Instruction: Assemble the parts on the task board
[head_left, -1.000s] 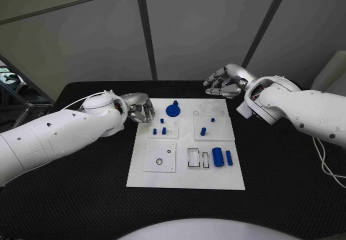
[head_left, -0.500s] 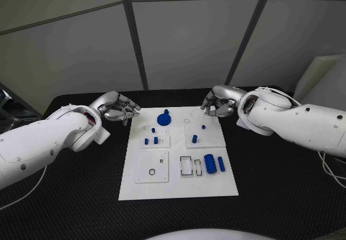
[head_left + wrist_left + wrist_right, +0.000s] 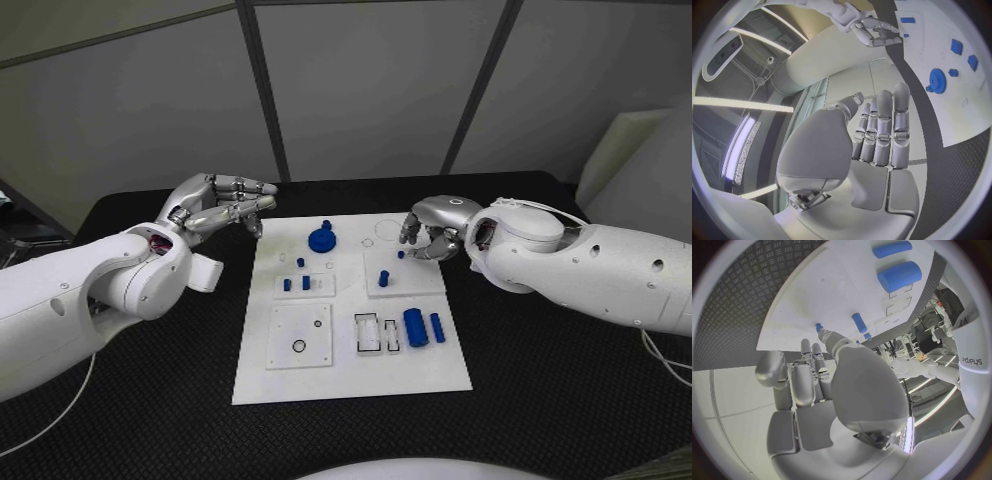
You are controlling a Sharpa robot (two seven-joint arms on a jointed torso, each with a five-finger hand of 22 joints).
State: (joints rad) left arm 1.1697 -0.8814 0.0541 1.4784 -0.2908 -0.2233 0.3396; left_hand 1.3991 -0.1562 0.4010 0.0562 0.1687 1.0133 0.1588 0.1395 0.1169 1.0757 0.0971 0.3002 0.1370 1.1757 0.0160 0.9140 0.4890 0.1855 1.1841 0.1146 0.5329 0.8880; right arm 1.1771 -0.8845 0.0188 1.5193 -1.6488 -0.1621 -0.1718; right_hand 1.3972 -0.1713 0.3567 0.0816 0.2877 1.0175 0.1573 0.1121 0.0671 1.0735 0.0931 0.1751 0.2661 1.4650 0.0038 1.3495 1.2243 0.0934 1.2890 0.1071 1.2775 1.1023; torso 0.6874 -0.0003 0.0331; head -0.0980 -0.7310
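Now the right hand (image 3: pixel 428 232), fingers curled in on nothing, has dropped onto the task board's (image 3: pixel 351 375) upper right beside a small blue peg (image 3: pixel 400 255), seemingly reaching; the left hand (image 3: pixel 219 203), spread, has lifted away upper left

One piece of lettering can be read: the word "sharpa", printed in dark lower-case letters on the smooth white casing of the robot's arm (image 3: pixel 971 361), where it is seen running sideways along the curved shell in the right wrist view. No other text, label, number or sign can be made out on the flat white rectangular task board (image 3: pixel 289 380), on the small blue plastic parts (image 3: pixel 415 327) standing on it, or on the black desk (image 3: pixel 548 400); any markings there are too small or too blurred to be read.
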